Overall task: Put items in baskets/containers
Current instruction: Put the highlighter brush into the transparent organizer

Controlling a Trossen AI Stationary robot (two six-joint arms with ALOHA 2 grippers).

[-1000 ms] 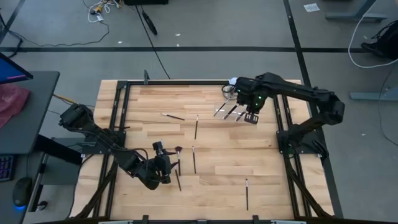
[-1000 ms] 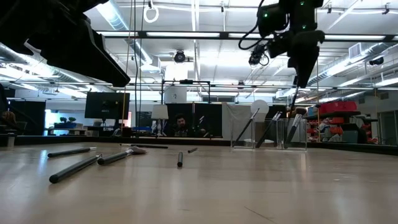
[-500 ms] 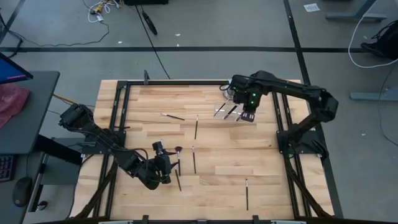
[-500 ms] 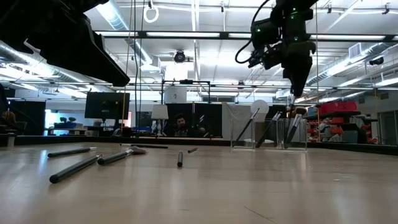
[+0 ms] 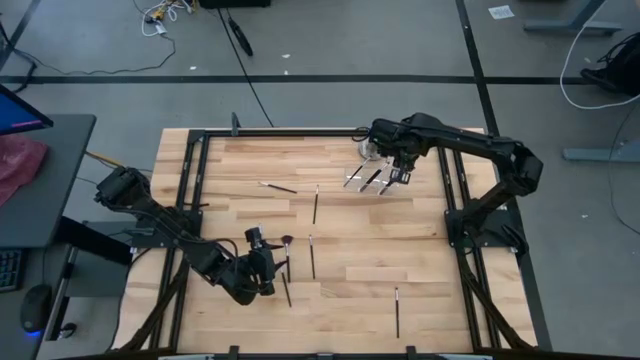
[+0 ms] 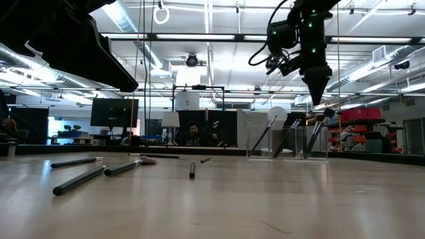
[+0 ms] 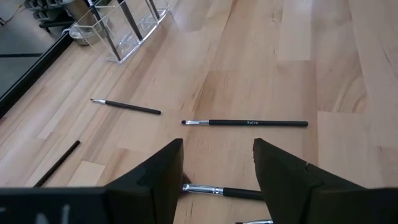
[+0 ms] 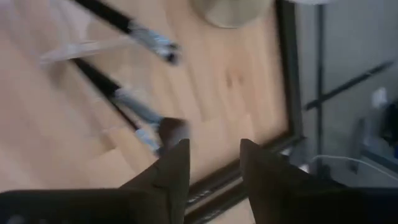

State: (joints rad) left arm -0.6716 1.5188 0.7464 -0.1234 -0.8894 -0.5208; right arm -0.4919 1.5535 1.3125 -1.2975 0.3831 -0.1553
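Light is even and bright, from ceiling strip lamps seen in the low view, which glare white against the room. The bench shows only soft, short shadows from above. In the low view the left arm is a dark, unlit mass. The right wrist view is smeared with blur; the left wrist view is sharp.

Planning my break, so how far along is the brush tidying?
Done: several brushes stand in the tray. In hand: nothing; the right gripper hovers open above the tray, and the left gripper waits open over loose ones. Left: at least five brushes lie on the table.
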